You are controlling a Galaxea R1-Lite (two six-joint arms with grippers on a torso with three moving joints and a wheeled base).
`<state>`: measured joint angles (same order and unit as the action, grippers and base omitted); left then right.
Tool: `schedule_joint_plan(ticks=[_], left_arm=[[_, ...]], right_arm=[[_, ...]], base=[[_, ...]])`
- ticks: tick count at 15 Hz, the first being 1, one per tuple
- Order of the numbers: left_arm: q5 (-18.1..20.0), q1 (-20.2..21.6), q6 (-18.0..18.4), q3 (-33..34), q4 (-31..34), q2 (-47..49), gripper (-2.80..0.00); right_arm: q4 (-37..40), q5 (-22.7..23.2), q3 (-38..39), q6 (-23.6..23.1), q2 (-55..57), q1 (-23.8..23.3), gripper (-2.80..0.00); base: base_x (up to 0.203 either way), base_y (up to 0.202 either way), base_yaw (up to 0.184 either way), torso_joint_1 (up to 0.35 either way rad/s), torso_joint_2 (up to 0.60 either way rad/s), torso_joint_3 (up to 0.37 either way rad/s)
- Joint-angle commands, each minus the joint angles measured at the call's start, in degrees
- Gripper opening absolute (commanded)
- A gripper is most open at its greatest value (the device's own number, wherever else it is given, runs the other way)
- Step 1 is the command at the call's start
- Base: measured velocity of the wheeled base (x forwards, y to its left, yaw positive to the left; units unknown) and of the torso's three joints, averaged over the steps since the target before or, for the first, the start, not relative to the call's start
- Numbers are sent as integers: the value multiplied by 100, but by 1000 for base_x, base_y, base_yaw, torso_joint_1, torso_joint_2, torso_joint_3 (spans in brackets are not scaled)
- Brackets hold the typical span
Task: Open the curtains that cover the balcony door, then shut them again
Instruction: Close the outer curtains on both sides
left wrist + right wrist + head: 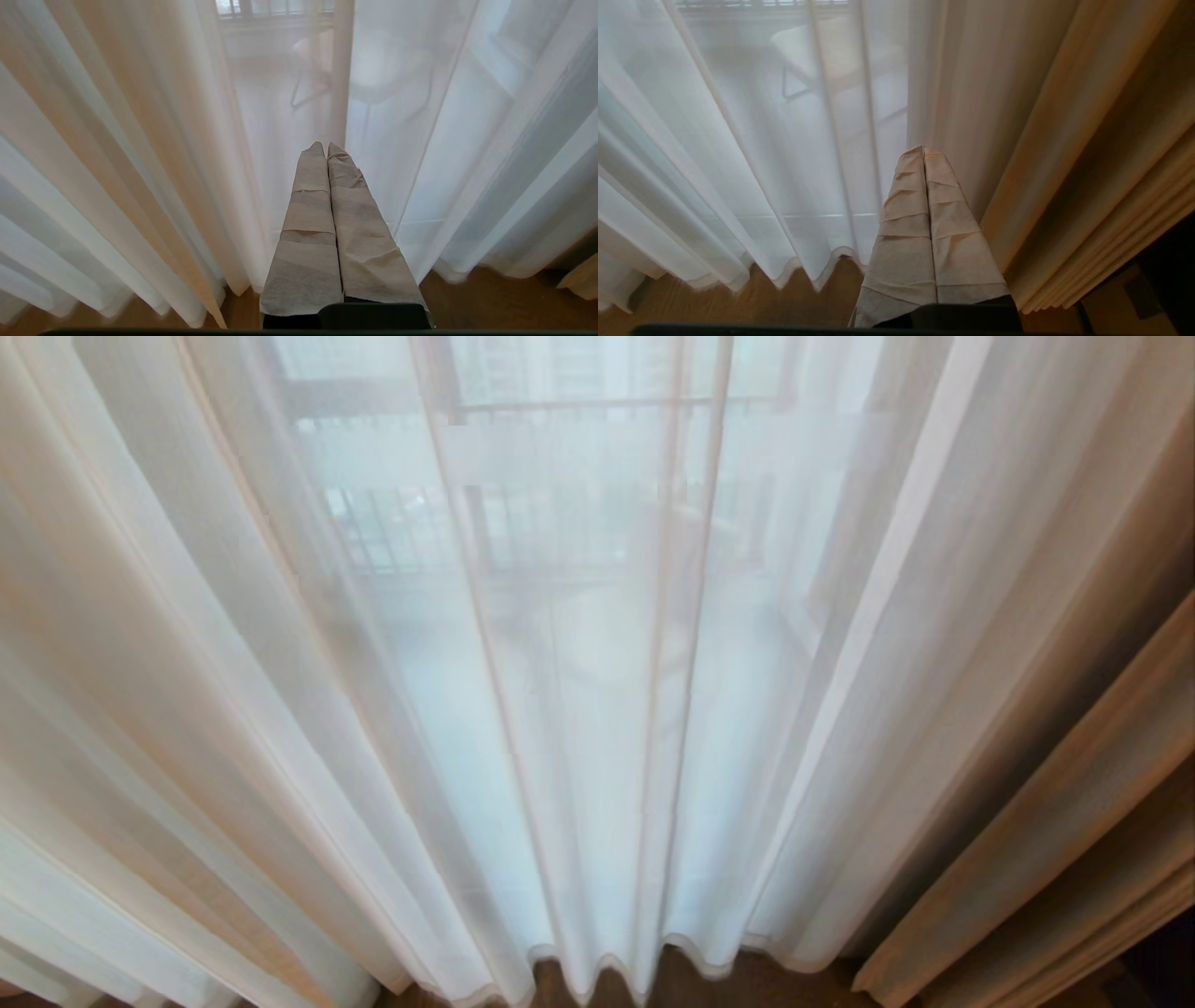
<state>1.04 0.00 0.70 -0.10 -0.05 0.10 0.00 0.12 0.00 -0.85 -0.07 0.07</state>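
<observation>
Sheer white curtains (579,709) hang drawn across the whole head view, down to the wooden floor. Heavy beige curtains (1055,803) are bunched at the right; their folds also show in the right wrist view as beige curtains (1087,163). The balcony door (448,448) shows only dimly through the sheer as dark frame bars. Neither arm is in the head view. My left gripper (325,145) is shut, empty, its paper-wrapped tips pointing at the sheer curtains (397,116) without touching. My right gripper (923,149) is shut, empty, short of the sheer's edge (924,93).
A wooden floor (714,308) runs under the curtain hems. Through the sheer I make out a pale chair (322,60) and a balcony railing (579,406) outside. A dark object (1171,275) stands at the far right beside the beige folds.
</observation>
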Motion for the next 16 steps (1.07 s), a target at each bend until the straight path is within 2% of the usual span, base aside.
schedule_joint_plan(ticks=[1, 13, 16], left_arm=[[2, 0, 0, 6, -4, -10, -280], [2, 0, -7, 10, 5, -10, -280], [2, 0, -9, 10, 5, -10, -280]], right_arm=[[0, 5, 0, -3, 7, 1, -280], [0, 5, 0, -3, 7, 1, -280], [0, -4, 0, -3, 7, 1, -280]], base=[[0, -191, 2, 2, 2, 1], [0, -191, 0, 5, 3, 5], [0, -70, 0, 0, 2, 2]])
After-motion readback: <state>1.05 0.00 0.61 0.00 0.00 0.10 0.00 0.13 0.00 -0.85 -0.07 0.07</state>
